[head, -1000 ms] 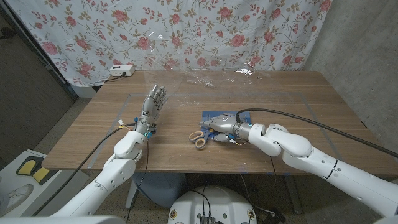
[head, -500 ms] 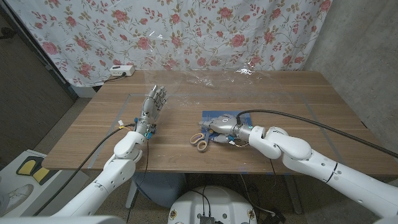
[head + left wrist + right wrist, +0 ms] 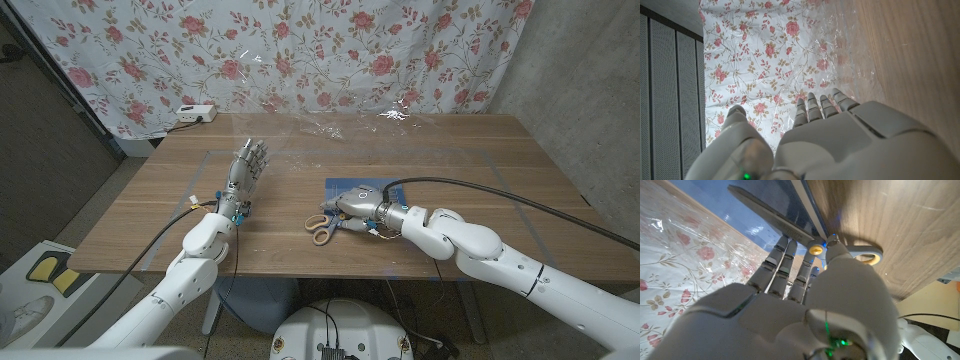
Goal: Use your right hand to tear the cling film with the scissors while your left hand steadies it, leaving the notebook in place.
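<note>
From the head view, your right hand lies over the scissors, which sit on the table at the near corner of the blue notebook. You cannot tell if it grips them. Your left hand points level toward the far edge, fingers apart, holding nothing. The cling film lies at the far edge.

Your left wrist view shows the cling film past your fingers.

Your right wrist view shows your fingers touching the scissors.
</note>
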